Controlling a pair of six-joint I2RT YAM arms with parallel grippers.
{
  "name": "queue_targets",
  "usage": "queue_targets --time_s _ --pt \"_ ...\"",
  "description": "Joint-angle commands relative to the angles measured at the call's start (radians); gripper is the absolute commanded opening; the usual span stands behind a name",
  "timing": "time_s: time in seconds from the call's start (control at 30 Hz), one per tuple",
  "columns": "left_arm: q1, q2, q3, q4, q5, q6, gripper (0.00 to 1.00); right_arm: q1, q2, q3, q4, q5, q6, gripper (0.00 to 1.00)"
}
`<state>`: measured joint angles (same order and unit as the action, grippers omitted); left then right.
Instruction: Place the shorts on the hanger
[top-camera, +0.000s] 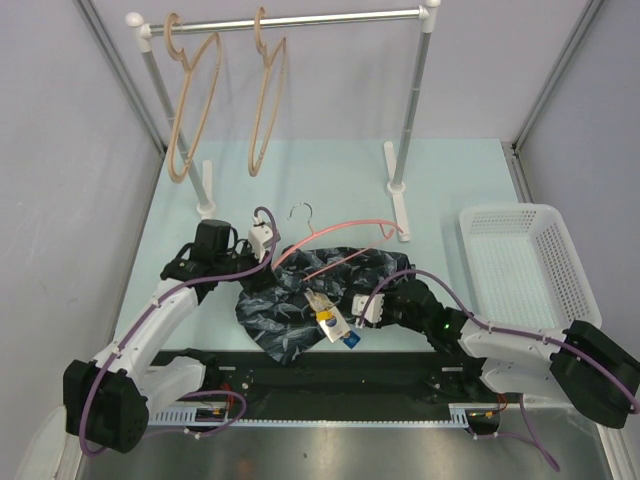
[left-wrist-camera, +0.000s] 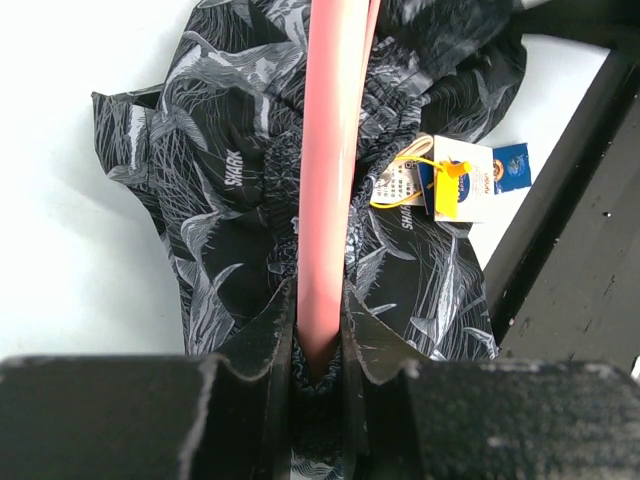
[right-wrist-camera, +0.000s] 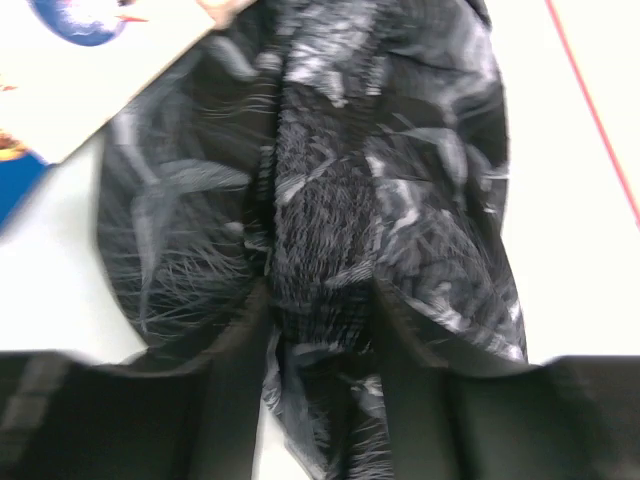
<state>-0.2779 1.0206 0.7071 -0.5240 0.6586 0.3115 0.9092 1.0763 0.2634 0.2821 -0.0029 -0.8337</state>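
The hanger (left-wrist-camera: 335, 150) was found clamped in the left gripper (left-wrist-camera: 320, 345), lying across the shorts (top-camera: 285, 312) on the table (top-camera: 450, 180). A bunched waistband fold was seen between the right gripper's open fingers. It was judged that the hanger should be held steady while the fabric is drawn over its bar.

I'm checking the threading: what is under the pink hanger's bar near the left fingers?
The shorts, bunched at the waistband, lie under the hanger. The table beneath them is covered there.

fold of the shorts (right-wrist-camera: 330, 200) loose between the right gripper's open fingers, paper tag (right-wrist-camera: 95, 80) upper left
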Motion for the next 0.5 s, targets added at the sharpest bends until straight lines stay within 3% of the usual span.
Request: queue_targets --time_s 0.0,0.03,0.17,0.47 --pt "0.009 -0.011 0.003 0.056 0.052 -0.012 0.0 -0.062 0.023 0.098 0.039 0.041 0.086 0.37" --pt "0.011 -0.011 0.008 0.056 0.053 -0.006 0.0 -0.076 0.027 0.143 0.025 0.043 0.123 0.3" --pt "0.009 -0.007 0.015 0.047 0.056 0.004 0.0 -0.144 0.03 0.21 -0.027 0.014 0.189 0.2" --pt "0.013 0.003 0.023 0.047 0.059 0.006 0.0 -0.167 0.066 0.275 -0.087 -0.103 0.19 0.26"
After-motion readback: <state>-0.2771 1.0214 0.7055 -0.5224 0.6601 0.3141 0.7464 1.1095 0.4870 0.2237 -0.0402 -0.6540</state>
